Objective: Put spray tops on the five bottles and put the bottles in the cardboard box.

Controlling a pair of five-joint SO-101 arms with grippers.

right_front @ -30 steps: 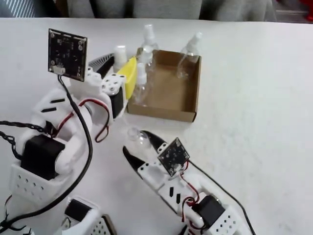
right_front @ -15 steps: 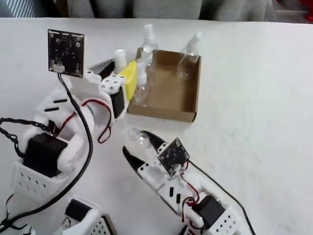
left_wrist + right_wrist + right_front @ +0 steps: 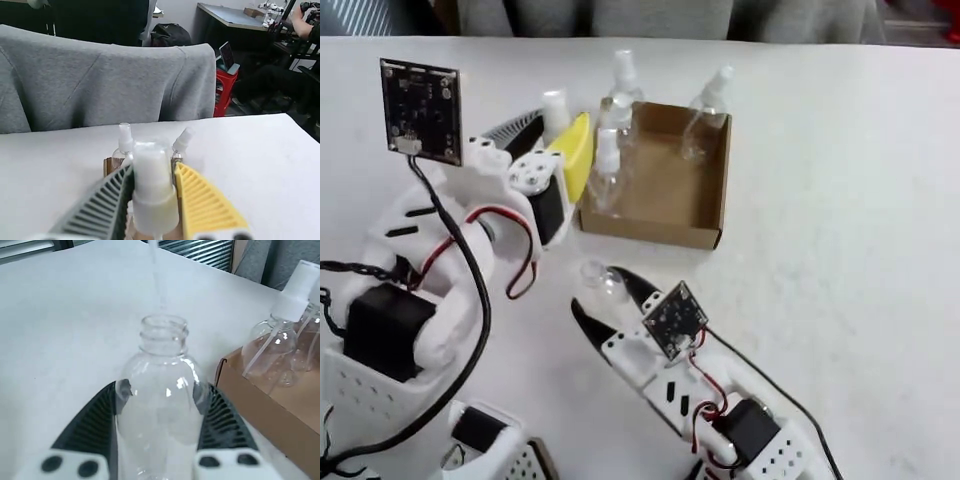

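A clear bottle (image 3: 598,279) with an open neck stands on the white table, and my right gripper (image 3: 597,288) is shut on it. In the right wrist view its black fingers (image 3: 95,425) press both sides of the bottle (image 3: 162,410). A thin white tube (image 3: 156,275) hangs in the air beyond the bottle's mouth. My left gripper (image 3: 558,118) is shut on a white spray top (image 3: 555,104), held above the table just left of the cardboard box (image 3: 710,205). The spray top (image 3: 152,192) sits between the grey and yellow fingers. Several capped bottles (image 3: 607,175) stand in the box.
The box (image 3: 260,400) lies just beyond the held bottle, with capped bottles (image 3: 280,340) at its near corner. A grey cloth-covered chair back (image 3: 100,80) stands past the table's far edge. Bare table stretches right of the box.
My left arm has swung left and away from the box, carrying the spray top with it. The right arm and its bottle have stayed put.
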